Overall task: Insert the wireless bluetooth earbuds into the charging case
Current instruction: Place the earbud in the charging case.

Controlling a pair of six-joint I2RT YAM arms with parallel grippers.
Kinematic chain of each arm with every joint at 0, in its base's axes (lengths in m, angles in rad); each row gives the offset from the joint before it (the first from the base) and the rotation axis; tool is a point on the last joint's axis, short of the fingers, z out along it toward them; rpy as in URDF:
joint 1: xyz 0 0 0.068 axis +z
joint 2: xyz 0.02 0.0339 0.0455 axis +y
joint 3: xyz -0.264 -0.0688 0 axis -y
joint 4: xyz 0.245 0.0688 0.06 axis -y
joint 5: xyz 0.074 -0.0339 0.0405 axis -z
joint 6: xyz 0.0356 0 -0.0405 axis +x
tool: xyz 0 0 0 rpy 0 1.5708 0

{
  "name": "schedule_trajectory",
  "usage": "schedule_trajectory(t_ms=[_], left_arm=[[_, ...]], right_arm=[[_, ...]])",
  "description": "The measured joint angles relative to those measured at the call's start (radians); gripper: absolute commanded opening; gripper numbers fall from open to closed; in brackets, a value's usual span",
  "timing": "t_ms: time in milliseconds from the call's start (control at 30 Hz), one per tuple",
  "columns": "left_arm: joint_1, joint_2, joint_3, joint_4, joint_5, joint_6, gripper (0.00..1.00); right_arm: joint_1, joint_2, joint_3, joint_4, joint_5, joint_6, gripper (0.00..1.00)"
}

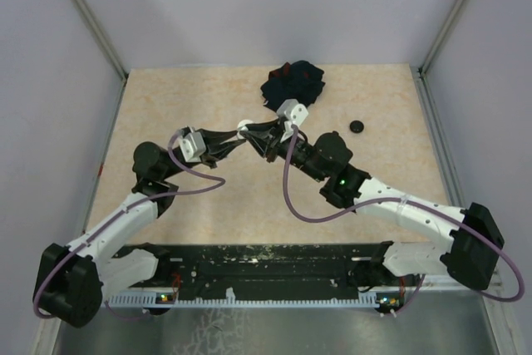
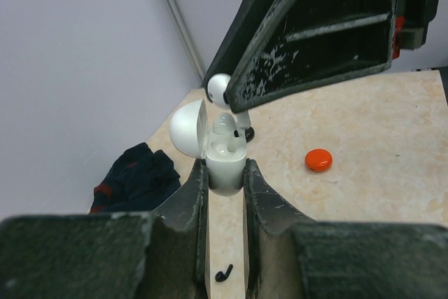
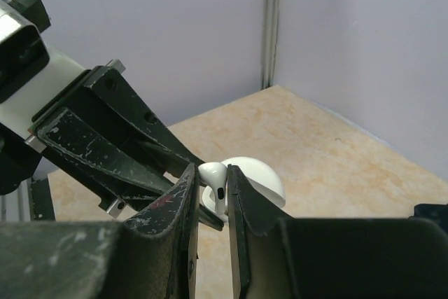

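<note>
The left pincer (image 2: 225, 171) was shut tight on the little white case (image 2: 225, 159). The case's lid (image 2: 187, 129) stood open, tipped back to the left of that pincer's tips. The right pincer (image 3: 211, 181) was squeezed narrow on a white earbud (image 3: 211, 171), which it held between its tips. That earbud hung just above the open case, a bit past the left pincer's tips, close but not yet inside. A white shape (image 2: 222, 125) poked up out of the case. It looked like one earbud sitting in its hole, though I could not be sure. So the job looked about half done for the white pair, and the held earbud had yet to go down into the free hole. A black earbud (image 2: 224, 273) lay on the table (image 2: 392, 138) below the left pincer, seen in the gap between its fingers. An orange puck (image 2: 318, 160) sat off to that pincer's right and a dark cloth (image 2: 136, 176) lay to its left, and no pincer touched any of these
</note>
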Motion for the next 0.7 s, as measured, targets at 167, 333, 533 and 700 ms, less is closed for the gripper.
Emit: schedule_trajectory(t_ms=[167, 333, 533, 700], left_arm=[[0.0, -0.013, -0.005, 0.003, 0.002, -0.007, 0.0], [0.0, -0.014, -0.009, 0.003, 0.002, -0.016, 0.0], [0.0, -0.017, -0.009, 0.004, 0.002, -0.029, 0.0], [0.0, -0.017, -0.009, 0.005, 0.002, -0.044, 0.0]], right_arm=[[0.008, 0.041, 0.0, 0.015, 0.001, 0.0, 0.11], [0.011, 0.051, 0.0, 0.035, 0.003, 0.0, 0.11], [0.012, 0.051, -0.002, 0.043, 0.012, -0.004, 0.1], [0.013, 0.054, -0.002, 0.046, 0.025, -0.012, 0.1]])
